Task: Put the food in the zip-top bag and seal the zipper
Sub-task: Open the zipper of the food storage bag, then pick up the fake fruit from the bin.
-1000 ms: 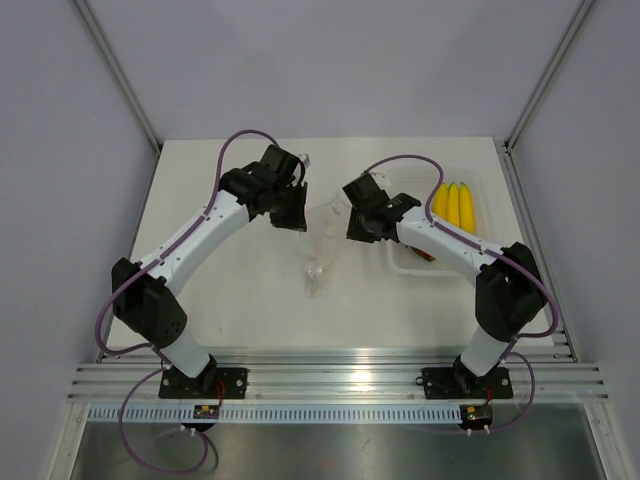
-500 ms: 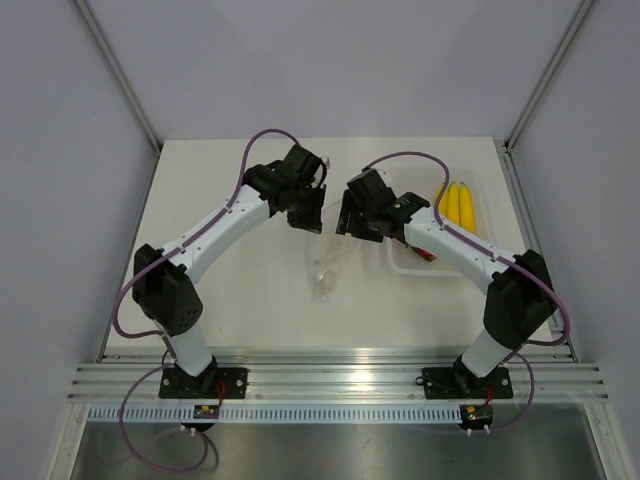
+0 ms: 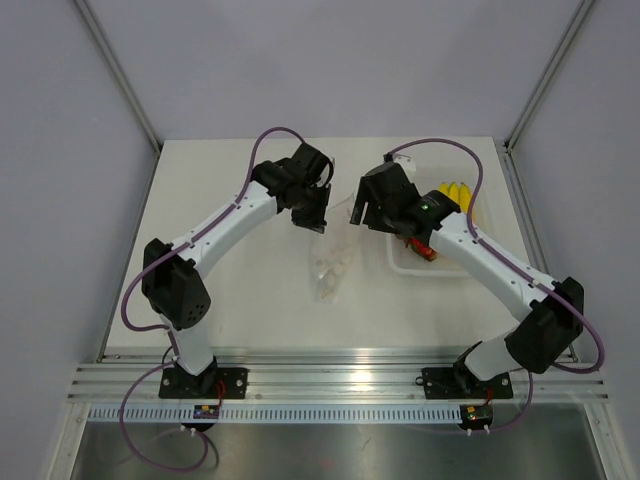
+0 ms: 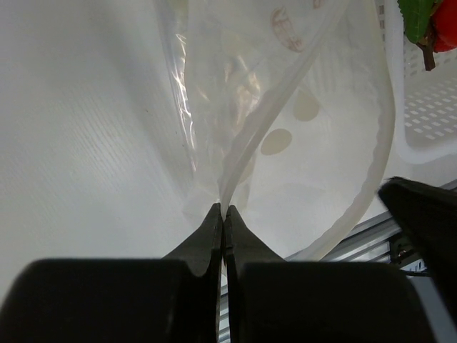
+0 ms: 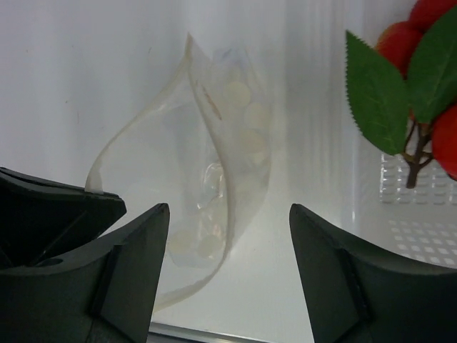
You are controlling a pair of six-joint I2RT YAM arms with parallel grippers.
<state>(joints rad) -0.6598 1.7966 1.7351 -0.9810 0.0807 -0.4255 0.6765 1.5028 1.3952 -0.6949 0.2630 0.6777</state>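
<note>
Left pincer [image 4: 223, 211] is pressed together on the edge of the bag [image 3: 330, 262], which hangs down to mid-bench [image 3: 220, 290]. Right pincer [image 5: 225, 214] has been spread within the last second and nothing is held in it, so the bag mouth is now held on one side only and that arm is judged free for fetching. Bananas [image 3: 456, 197] and strawberries [image 5: 435, 86] are not yet bagged and sit in the tray [image 3: 400, 266] by the right bench edge. Open bench is left near and left of the bag, with little room beside the tray wall.

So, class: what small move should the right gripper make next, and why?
Probably swing the open right gripper over to the strawberry cluster in the tray: the left gripper pinches the edge of the zip-top bag, its mouth gapes, and no food shows inside.
</note>
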